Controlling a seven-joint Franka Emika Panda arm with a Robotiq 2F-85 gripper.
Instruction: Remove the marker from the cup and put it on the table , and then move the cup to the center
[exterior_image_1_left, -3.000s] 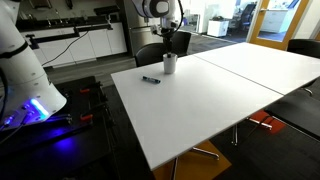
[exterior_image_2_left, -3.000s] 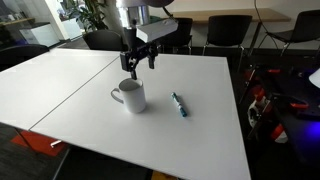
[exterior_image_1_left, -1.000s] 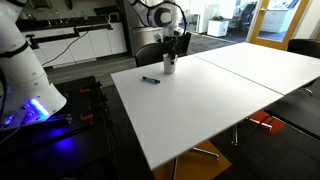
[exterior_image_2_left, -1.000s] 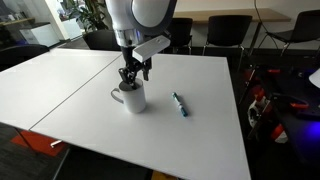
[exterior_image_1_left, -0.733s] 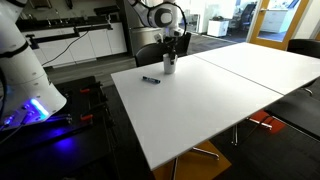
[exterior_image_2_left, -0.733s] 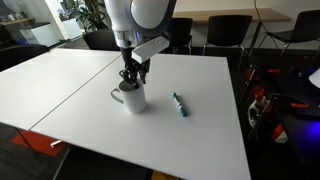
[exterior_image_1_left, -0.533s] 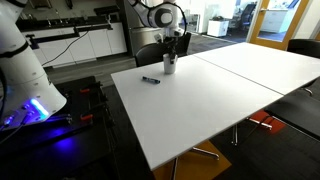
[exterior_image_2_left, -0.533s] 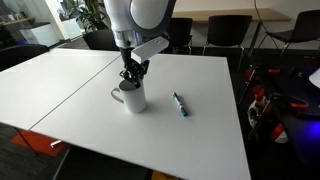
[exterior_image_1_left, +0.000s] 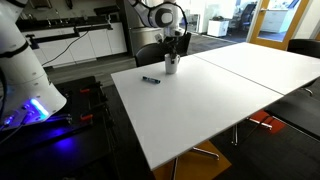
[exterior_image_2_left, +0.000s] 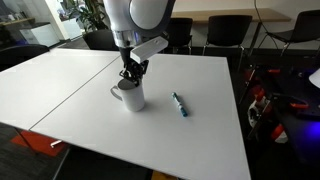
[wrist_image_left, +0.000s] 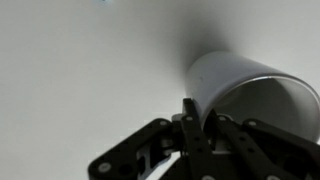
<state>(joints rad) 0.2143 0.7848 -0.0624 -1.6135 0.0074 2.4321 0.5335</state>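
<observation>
The claw (exterior_image_2_left: 132, 76) hangs right over the cup (exterior_image_2_left: 131, 96), pinched narrow on its rim. The cup stands upright near one side of the table (exterior_image_2_left: 200, 140). The marker (exterior_image_2_left: 179, 104) lies flat close by, not touching the cup.

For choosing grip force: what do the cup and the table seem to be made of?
Cup: likely glazed ceramic, given its thick pale-grey wall and smooth surface; plastic is possible. Table: probably laminate, smooth and white with a faint sheen.
</observation>
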